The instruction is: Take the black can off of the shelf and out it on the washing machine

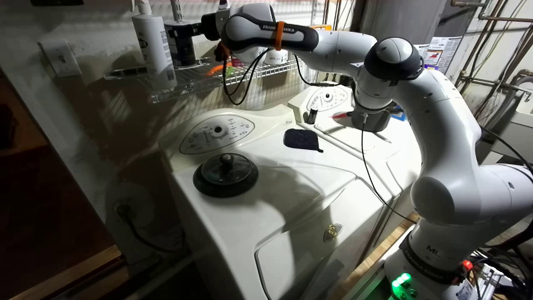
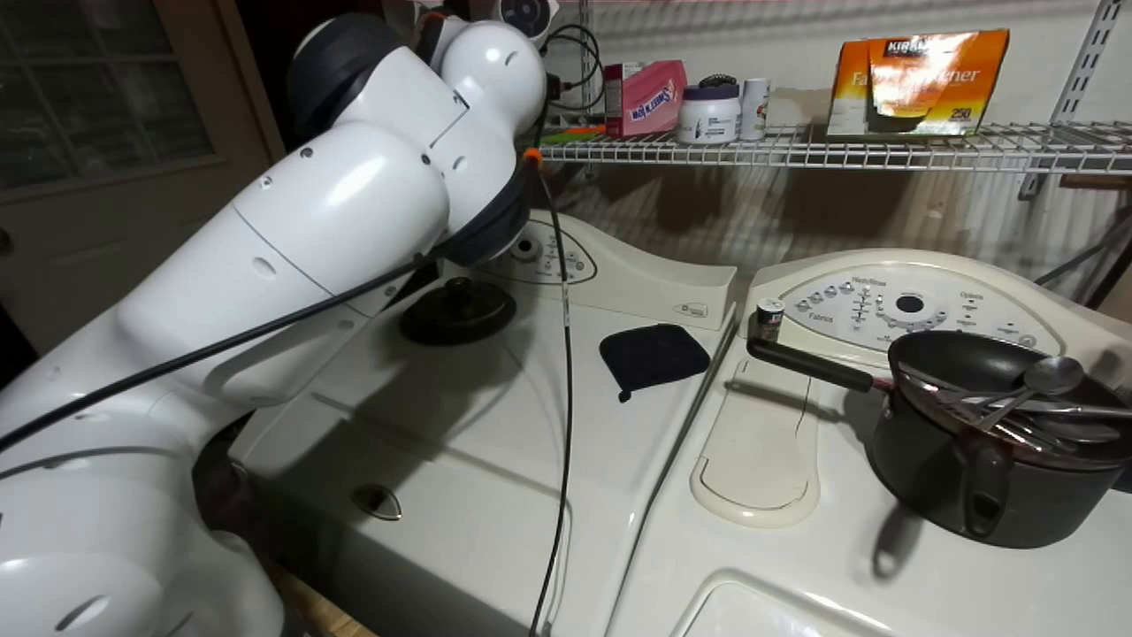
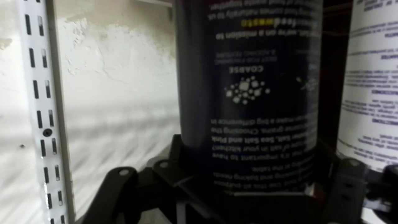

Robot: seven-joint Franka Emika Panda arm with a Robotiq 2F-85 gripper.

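Note:
The black can (image 1: 181, 48) is upright at the shelf (image 1: 204, 81), behind the tall white bottle (image 1: 154, 50). It fills the middle of the wrist view (image 3: 248, 77), which is upside down. My gripper (image 1: 197, 30) reaches in from the side. In the wrist view its fingers (image 3: 248, 149) lie against both sides of the can near its top, with no visible gap. I cannot tell whether the can's base rests on the wires. The white washing machine (image 1: 266, 160) stands below, also in an exterior view (image 2: 495, 398). The can and gripper are hidden in that view.
A dark glass lid (image 1: 225, 174) and a black pot holder (image 1: 302, 139) lie on the washing machine. Beside it, a second white machine (image 2: 849, 531) bears a pot (image 2: 990, 478) and a small shaker (image 2: 768, 320). Shelf items include a white jar (image 2: 709, 115) and orange box (image 2: 915, 84).

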